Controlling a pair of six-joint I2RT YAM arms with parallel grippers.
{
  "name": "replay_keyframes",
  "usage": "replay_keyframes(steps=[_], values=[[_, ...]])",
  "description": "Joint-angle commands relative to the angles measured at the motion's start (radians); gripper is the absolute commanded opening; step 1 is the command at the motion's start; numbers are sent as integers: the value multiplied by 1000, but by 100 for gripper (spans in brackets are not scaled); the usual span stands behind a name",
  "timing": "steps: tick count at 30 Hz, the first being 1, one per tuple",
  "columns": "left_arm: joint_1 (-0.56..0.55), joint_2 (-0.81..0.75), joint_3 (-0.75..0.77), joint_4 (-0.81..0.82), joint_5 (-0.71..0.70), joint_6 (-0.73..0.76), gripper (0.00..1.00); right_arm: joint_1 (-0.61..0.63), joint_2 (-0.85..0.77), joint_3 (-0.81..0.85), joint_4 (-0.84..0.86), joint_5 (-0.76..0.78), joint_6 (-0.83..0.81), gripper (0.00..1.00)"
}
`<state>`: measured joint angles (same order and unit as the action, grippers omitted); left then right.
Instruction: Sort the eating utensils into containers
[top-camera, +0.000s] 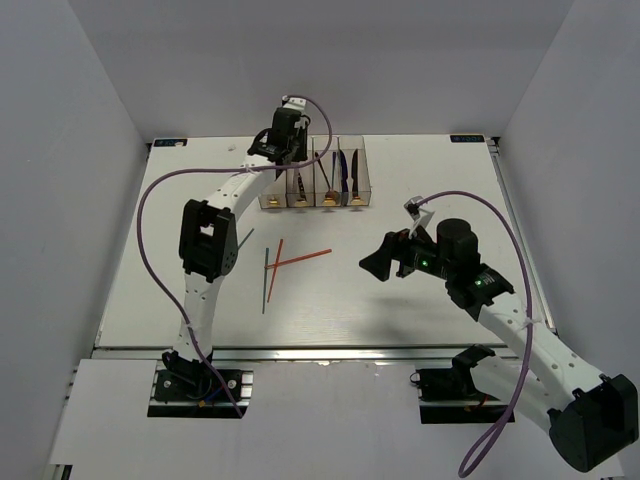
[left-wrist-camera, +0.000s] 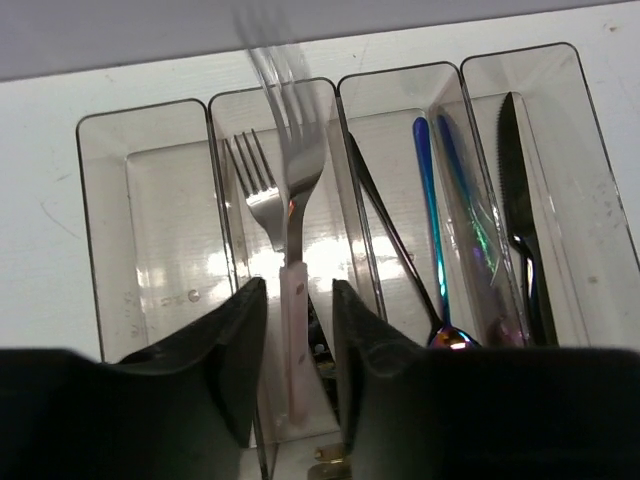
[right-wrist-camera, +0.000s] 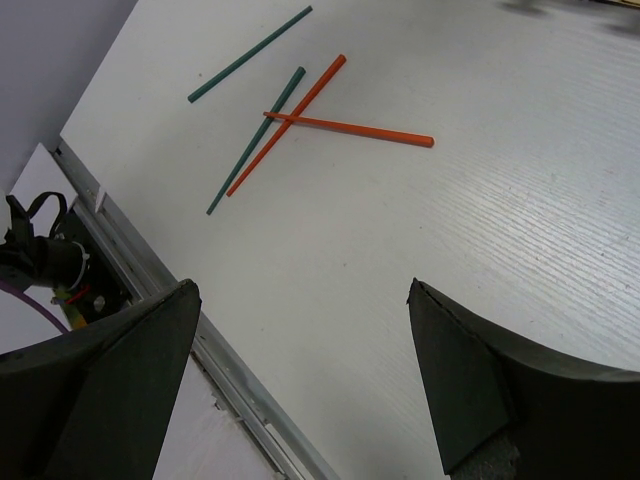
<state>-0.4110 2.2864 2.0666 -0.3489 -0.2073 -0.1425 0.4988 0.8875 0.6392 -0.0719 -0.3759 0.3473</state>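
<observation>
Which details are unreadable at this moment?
- Left wrist view: tines of the fork are motion-blurred.
- Left wrist view: the left hand hides the lower ends of the spoons.
- Top view: the left arm covers part of the containers; the cutlery inside is too small to identify.

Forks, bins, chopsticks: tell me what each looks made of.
Forks: polished metal, probably steel, judging by the bright mirror glints. Bins: glossy clear plastic, since the white table shows through the walls. Chopsticks: smooth, matte red and teal. They could be plastic or painted wood; the look leaves it open.
</observation>
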Motion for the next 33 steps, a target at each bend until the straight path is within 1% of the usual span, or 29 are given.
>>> replay_keyframes(steps=[1, 2, 3, 4, 5, 8, 9, 11, 12, 13, 14, 15, 17, 18, 19, 20, 21, 22, 24, 26, 27, 28, 31, 33], values=[[3, -19, 1, 22, 29, 12, 45, 1, 8, 24, 26, 2, -16, 89], [3, -24, 1, 21, 32, 15, 47, 1, 10, 24, 26, 3, -18, 89], [3, -28, 0, 19, 29, 17, 53, 1, 10, 22, 29, 3, -18, 89], [3, -33, -6, 11, 31, 17, 55, 1, 10, 22, 29, 8, -18, 89], [3, -45, -16, 11, 37, 23, 57, 1, 10, 24, 29, 9, -18, 89], [5, -80, -49, 8, 48, 27, 58, 3, 11, 30, 24, 15, -18, 89], [5, -118, -57, 5, 49, 27, 58, 1, 13, 31, 23, 22, -19, 89], [3, -172, -89, -5, 22, 23, 63, 1, 19, 48, 0, 48, -28, 89], [5, -245, -111, -9, -13, 18, 68, 1, 22, 54, -11, 60, -30, 89], [5, -287, -135, -28, -117, 2, 77, 0, 22, 66, -31, 89, -37, 89], [11, -332, -201, -41, -151, -5, 92, 1, 19, 70, -41, 106, -41, 89], [15, -428, -244, -50, -171, -5, 98, 1, 13, 70, -46, 118, -44, 89], [32, -529, -337, -93, -199, -11, 98, 1, 8, 63, -55, 131, -48, 89], [35, -582, -449, -105, -201, -5, 98, 1, 7, 60, -57, 121, -50, 89], [38, -679, -509, -134, -217, 0, 98, 1, 7, 53, -57, 100, -50, 89], [40, -726, -570, -145, -274, 0, 98, 0, 5, 47, -57, 85, -48, 89], [44, -766, -697, -148, -288, 9, 98, 1, -1, 39, -46, 68, -48, 89], [61, -819, -753, -150, -293, 35, 98, 0, -4, 33, -39, 34, -48, 89], [92, -837, -868, -185, -261, 46, 98, 1, -13, 13, -16, -3, -50, 89], [139, -820, -908, -225, -200, 43, 93, 1, -18, 1, -5, -58, -48, 89], [152, -817, -931, -231, -143, 44, 88, 1, -22, -6, -2, -73, -51, 89], [169, -817, -977, -233, -121, 46, 87, 1, -25, -10, 0, -99, -54, 89], [175, -835, -1037, -233, -2, 53, 86, 0, -39, -19, -15, -112, -71, 89], [176, -860, -1062, -219, 40, 54, 86, 1, -54, -30, -17, -109, -77, 89]])
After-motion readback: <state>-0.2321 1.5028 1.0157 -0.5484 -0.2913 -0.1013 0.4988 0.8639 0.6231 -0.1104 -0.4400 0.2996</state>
